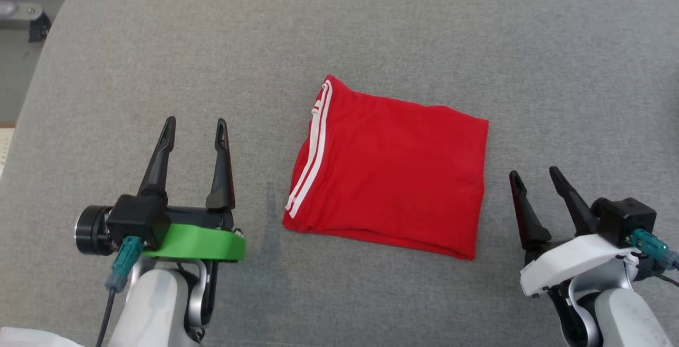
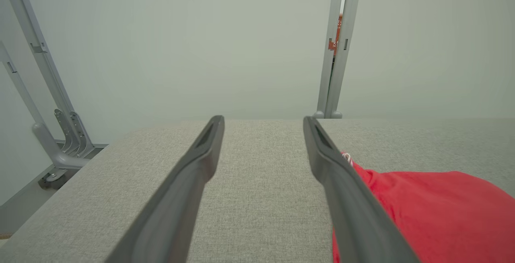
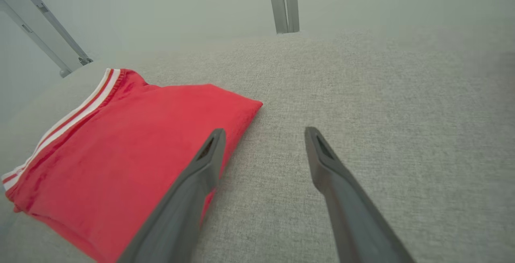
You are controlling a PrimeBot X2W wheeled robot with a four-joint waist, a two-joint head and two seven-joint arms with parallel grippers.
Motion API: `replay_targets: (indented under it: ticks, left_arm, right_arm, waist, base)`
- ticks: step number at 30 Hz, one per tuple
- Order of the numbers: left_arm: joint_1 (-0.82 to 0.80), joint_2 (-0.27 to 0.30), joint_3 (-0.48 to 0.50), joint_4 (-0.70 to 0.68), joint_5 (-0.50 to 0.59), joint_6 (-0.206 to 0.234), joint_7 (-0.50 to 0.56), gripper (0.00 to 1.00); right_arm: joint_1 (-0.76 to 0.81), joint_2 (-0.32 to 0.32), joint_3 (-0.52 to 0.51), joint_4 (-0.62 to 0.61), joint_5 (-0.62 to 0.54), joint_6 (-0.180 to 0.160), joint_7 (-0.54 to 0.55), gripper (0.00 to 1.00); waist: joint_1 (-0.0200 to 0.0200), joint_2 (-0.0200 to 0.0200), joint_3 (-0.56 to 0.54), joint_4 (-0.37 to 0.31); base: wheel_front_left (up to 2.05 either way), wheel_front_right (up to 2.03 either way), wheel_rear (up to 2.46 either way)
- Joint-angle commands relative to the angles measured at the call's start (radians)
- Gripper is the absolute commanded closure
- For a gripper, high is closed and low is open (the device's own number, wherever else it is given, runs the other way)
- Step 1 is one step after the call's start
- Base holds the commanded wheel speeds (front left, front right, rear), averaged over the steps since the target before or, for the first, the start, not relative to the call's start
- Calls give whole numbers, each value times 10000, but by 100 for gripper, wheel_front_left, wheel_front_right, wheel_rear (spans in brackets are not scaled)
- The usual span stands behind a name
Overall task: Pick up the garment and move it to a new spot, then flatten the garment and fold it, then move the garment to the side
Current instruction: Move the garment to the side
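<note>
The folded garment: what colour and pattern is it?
The garment is red, with two white stripes along one edge; clearest in the head view.

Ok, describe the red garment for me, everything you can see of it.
The red garment is soft, thin-looking fabric folded into a rough rectangle. Two white stripes run along its left side. It lies flat on the grey cloth-covered surface, between the left gripper and right gripper, both open and clear of it.

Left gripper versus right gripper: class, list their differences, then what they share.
The left gripper wears a green collar; the right gripper a white one. The left gripper sits left of the red garment, the right gripper to its right. Both have open, empty jaws.
</note>
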State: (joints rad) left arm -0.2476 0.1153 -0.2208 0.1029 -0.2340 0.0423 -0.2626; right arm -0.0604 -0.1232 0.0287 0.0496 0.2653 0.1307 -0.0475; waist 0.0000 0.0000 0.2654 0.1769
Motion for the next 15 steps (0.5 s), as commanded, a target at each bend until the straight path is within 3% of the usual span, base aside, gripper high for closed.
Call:
replay_targets:
  ticks: [1,10,12,15]
  left_arm:
    - [-238,-74,49,-31,110,-78,-21,0]
    - [-380,-438,314,23,348,-319,-23,0]
    - [-282,-496,408,28,379,-360,-21,0]
    - [-164,-521,541,20,463,-393,-22,0]
  right_arm:
    - [-274,-62,112,202,135,-3,-70,0]
    - [-635,136,661,1604,771,-3,960,0]
    - [-565,214,634,1611,816,-3,1204,99]
    - [-552,231,696,1308,822,-3,1245,100]
  waist:
    - [0,0,740,716]
    - [0,0,910,1000]
    - [0,0,903,962]
    - [0,0,876,838]
  base:
    - [0,0,0]
    - [0,0,0]
    - [0,0,0]
    - [0,0,0]
